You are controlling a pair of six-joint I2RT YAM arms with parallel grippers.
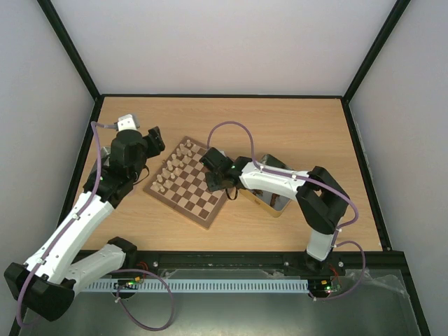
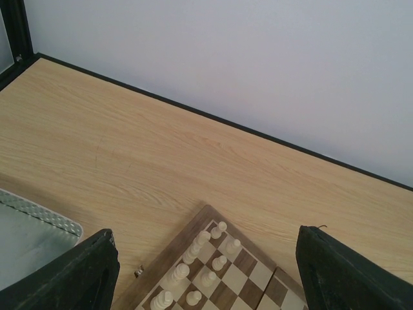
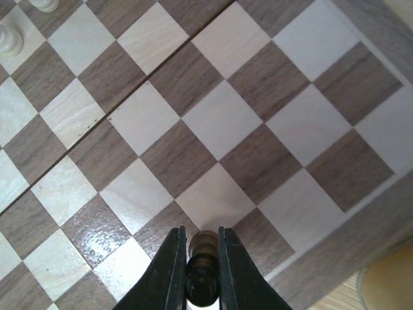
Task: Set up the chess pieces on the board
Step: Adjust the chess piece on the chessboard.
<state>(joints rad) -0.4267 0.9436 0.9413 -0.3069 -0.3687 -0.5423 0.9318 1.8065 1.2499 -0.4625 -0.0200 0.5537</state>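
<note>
The right gripper (image 3: pixel 201 237) pinches a dark piece (image 3: pixel 202 281) upright between near-closed jaws, the board (image 3: pixel 219 123) just beneath, apparently to stand it squarely, while the left gripper (image 2: pixel 208 258) gapes empty above the cream pieces (image 2: pixel 193 258).

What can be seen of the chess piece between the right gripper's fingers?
The dark chess piece is a small turned figure, glossy dark brown like varnished wood, with a rounded knob at one end. Both fingers of the right gripper press its sides. It is over the squares close to the rim of the board; whether it touches the board cannot be told.
</note>
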